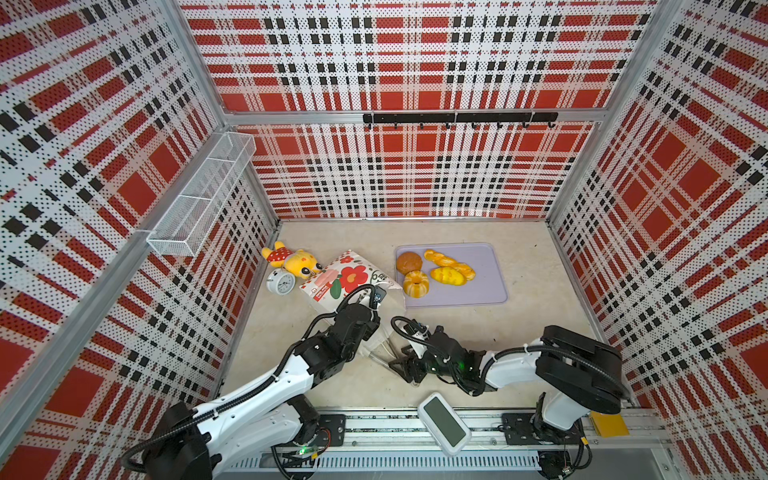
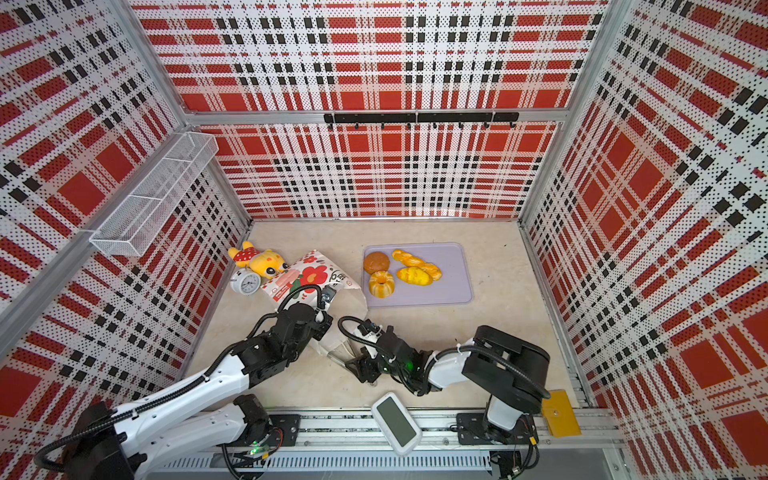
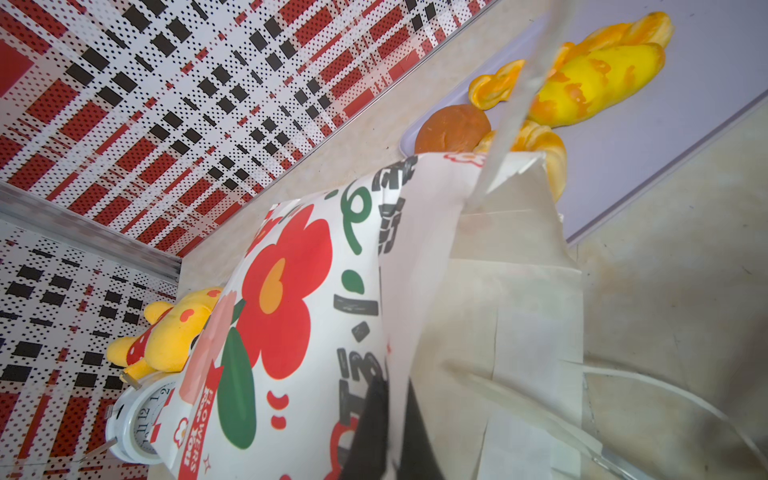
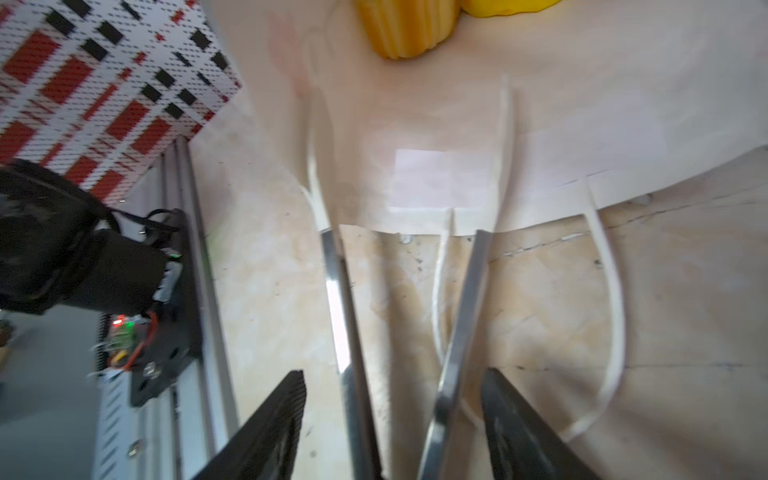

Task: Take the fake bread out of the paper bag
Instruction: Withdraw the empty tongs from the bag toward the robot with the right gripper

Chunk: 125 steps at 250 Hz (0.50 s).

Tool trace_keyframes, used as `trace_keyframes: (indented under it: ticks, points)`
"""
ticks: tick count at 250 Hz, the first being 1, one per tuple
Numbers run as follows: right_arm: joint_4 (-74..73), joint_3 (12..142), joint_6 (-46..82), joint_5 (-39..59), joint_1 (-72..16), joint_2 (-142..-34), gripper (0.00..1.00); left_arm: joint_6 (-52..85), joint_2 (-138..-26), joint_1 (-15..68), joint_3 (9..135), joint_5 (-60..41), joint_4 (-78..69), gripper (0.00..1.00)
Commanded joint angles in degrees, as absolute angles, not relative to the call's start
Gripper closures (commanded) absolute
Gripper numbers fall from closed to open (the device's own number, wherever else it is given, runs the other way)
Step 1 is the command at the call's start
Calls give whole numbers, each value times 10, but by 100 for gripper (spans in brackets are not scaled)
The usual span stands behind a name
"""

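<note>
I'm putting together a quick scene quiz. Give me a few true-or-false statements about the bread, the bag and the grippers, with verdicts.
1. Four bread pieces lie on the tray. True.
2. The bag stands upright. False: it lies on its side.
3. The right gripper is open around the tongs. True.
4. The clock sits on the tray. False: it stands off the tray, beside the plush toy.
5. The left gripper is open, clear of the bag. False: it is shut on the bag's paper.
</note>
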<state>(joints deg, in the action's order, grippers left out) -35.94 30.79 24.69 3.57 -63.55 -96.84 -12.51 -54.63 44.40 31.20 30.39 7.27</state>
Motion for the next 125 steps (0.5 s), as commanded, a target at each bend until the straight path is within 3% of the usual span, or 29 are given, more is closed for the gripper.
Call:
trace_keyframes:
  ticks: [1, 58, 125]
  points:
    - [-394, 349, 204, -20, -647, -1002, 30, -125, -539, 448, 312, 311, 54, 100]
    - [-330, 409, 206, -29, -654, -1048, 37, -126, -542, 448, 314, 313, 54, 100]
    - [-290, 429, 219, -48, -650, -1050, 74, -129, -536, 448, 314, 316, 53, 100]
